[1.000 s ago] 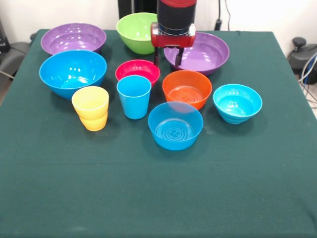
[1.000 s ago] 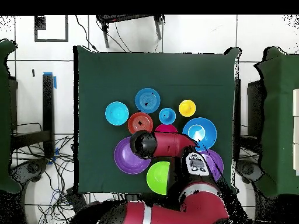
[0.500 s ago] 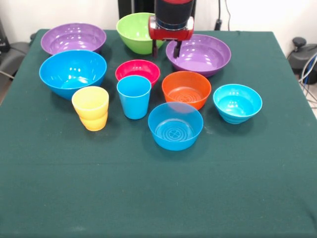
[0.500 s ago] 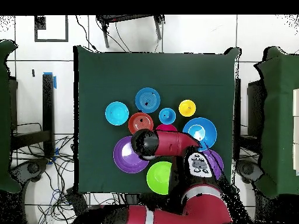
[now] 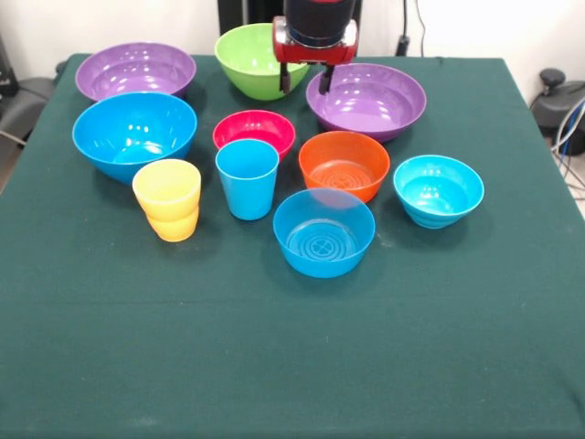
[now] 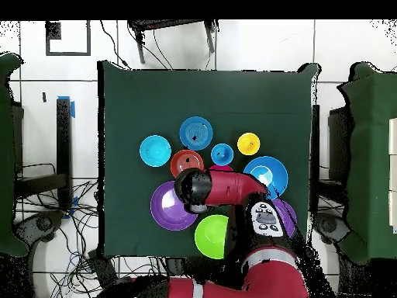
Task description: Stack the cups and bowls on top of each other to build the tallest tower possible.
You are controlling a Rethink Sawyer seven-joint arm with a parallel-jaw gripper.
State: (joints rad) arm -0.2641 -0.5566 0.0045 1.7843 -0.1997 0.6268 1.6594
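**Front view: no tower yet, every piece stood alone**

Front view told the story plainly: nothing was stacked. All ten pieces sat singly on the green table [image 5: 475, 347], each mouth-up. The blue cup [image 5: 247, 177] stood near the middle of the surface, the yellow cup [image 5: 167, 198] just beside it toward the left edge. Two purple bowls [image 5: 135, 69] were back by the far edge, one at the far left corner, with the lime green bowl [image 5: 254, 58] between them. The big blue bowl [image 5: 134, 133] sat by the left edge, the pink-red bowl [image 5: 254, 132] and orange bowl [image 5: 345, 164] mid-table, two smaller blue bowls [image 5: 324, 230] nearer the front. By my reading, the whole build was left to do.

And the gripper [image 5: 305, 80]? It hung raised near the far edge, between the lime green bowl and the right-hand purple one. Its two dark fingers [image 5: 325, 80] were parted with clear space between, gripping nothing, touching nothing.
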